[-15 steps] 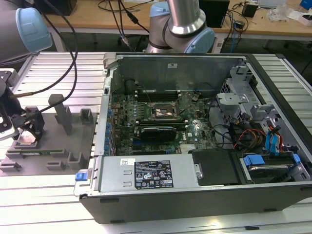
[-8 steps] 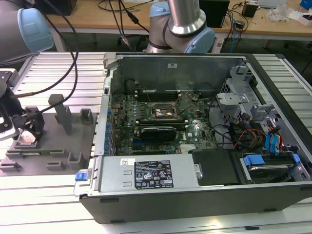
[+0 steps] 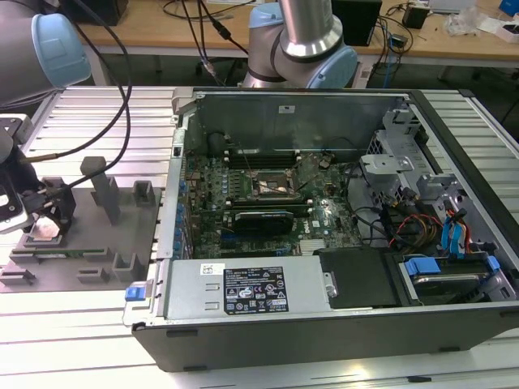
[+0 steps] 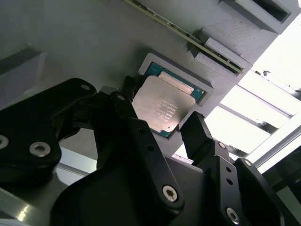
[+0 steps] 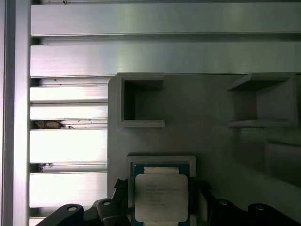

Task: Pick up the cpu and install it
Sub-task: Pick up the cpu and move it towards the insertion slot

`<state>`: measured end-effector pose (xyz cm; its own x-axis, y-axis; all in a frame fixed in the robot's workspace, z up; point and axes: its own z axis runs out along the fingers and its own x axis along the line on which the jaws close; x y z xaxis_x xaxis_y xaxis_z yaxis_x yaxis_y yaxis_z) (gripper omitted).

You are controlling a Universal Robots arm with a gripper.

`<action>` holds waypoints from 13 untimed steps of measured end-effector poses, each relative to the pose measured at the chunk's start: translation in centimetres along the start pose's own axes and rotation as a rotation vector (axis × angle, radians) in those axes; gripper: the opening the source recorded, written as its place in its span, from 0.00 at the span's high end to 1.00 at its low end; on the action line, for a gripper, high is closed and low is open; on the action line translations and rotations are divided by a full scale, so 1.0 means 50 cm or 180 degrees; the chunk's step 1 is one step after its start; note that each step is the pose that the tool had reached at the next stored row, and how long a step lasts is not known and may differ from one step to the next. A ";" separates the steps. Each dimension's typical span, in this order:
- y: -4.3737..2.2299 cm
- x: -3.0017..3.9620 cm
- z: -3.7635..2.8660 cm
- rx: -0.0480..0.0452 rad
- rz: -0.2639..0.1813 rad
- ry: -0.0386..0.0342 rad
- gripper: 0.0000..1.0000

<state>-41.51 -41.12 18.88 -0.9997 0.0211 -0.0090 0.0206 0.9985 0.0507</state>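
Grey moulded plastic fixture tray [image 3: 89, 235] lies at the exterior view's left on the ribbed aluminium table [image 3: 81, 324], and that is where I have the black two-fingered gripper [image 3: 39, 217] hanging low over it. Under the gripper sits the cpu [image 3: 45, 230], the small square chip with a silvery-white metal top, flat in a shallow square pocket [image 5: 161, 159] of the tray. In the second wrist view the black fingers [image 4: 197, 134] stand one on each side of the chip [image 4: 162, 108]. In the first wrist view I see a sliver of pocket wall between each finger and the chip's [image 5: 161, 197] edge, so I read the jaws as spread and not clamped on it. Further along towards the exterior view's right is the open black computer case [image 3: 324, 340], lying on its side with a silver power supply box [image 3: 243, 288] near its front wall. Behind that is the green motherboard [image 3: 324, 215], carrying a long dark expansion card [image 3: 261, 219] and a square socket frame [image 3: 272, 185]. Blue cables [image 3: 454, 235] run at the far right end.
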 end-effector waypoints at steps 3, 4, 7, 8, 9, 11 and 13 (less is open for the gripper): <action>0.000 0.000 0.000 0.0000 0.0000 0.0000 0.45; 0.000 0.000 0.000 0.0000 0.0000 0.0000 0.45; 0.000 -0.001 0.000 0.0000 0.0000 0.0000 0.45; 0.000 -0.001 0.000 0.0000 0.0000 0.0000 0.45; 0.000 -0.001 -0.002 0.0000 0.0000 0.0000 0.45; 0.000 -0.001 -0.009 0.0000 0.0000 0.0000 0.45; 0.001 -0.001 -0.017 0.0000 0.0000 0.0000 0.45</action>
<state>-41.48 -41.12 19.73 -0.9997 0.0211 -0.0090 0.0206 0.9985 0.0507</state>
